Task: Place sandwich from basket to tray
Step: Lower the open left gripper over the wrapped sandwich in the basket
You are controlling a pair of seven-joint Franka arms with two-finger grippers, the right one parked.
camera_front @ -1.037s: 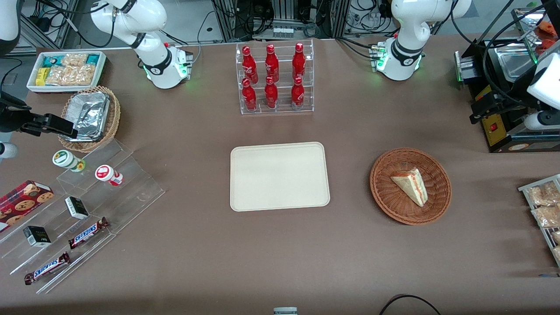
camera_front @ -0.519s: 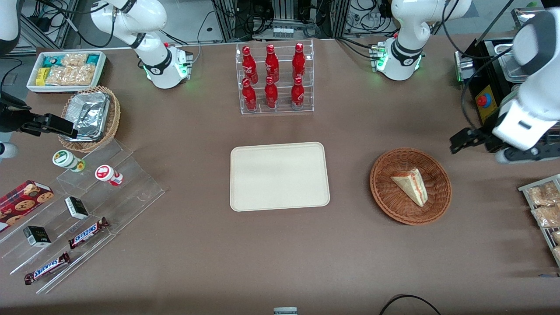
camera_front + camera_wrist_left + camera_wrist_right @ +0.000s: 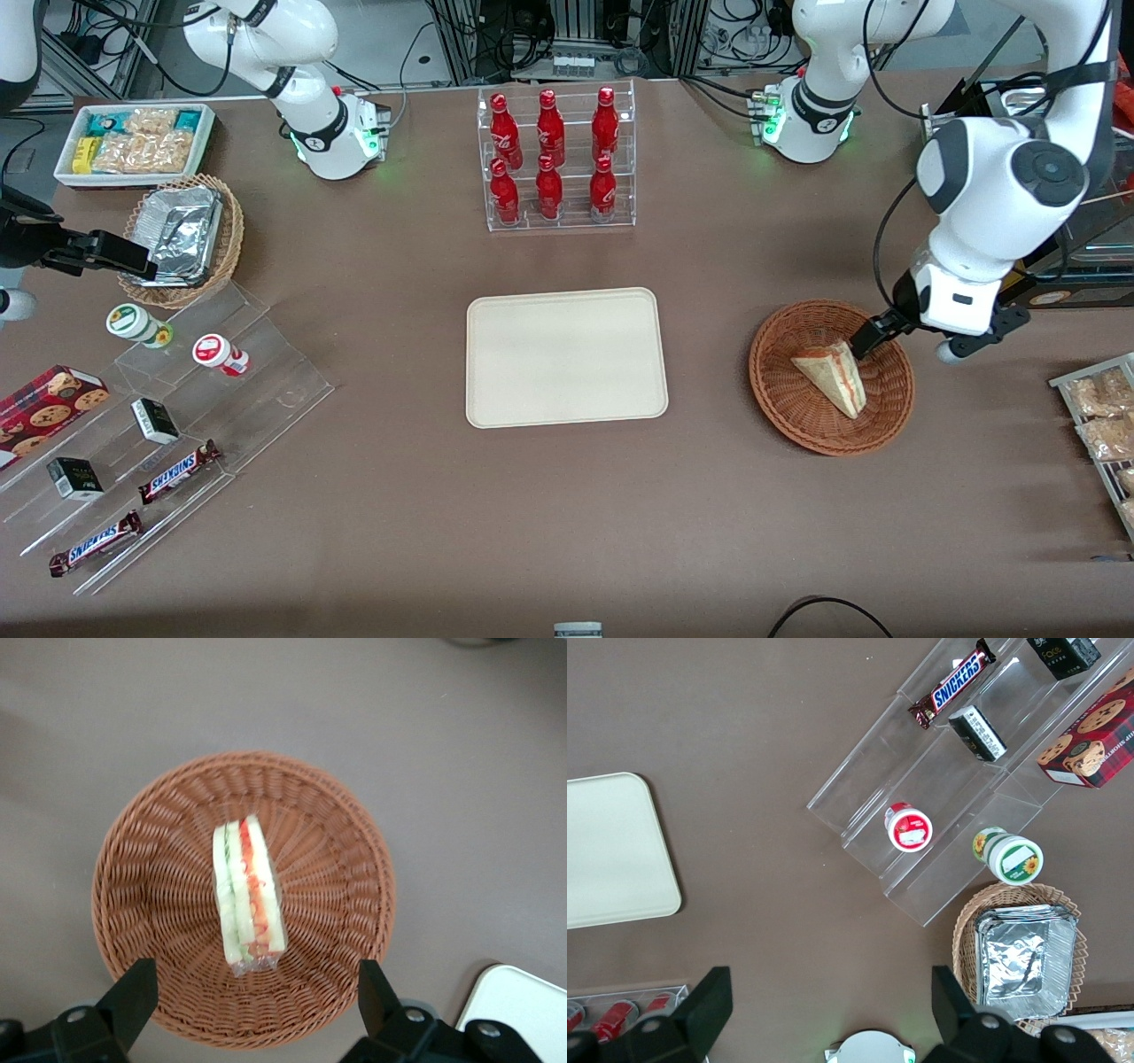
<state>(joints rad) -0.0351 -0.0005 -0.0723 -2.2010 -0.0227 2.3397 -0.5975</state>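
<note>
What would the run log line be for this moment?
phase: approach | gripper: open, above basket | sandwich: in basket, ungrasped | tray: nothing on it

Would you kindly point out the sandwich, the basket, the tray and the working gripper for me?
sandwich (image 3: pixel 249 896): left wrist view, on its layered cut edge.
basket (image 3: pixel 788 409): front view, on its bare woven wall.
tray (image 3: pixel 567 356): front view, on its flat middle.
gripper (image 3: pixel 257 988): left wrist view, midway between its open fingertips, above the basket.
</note>
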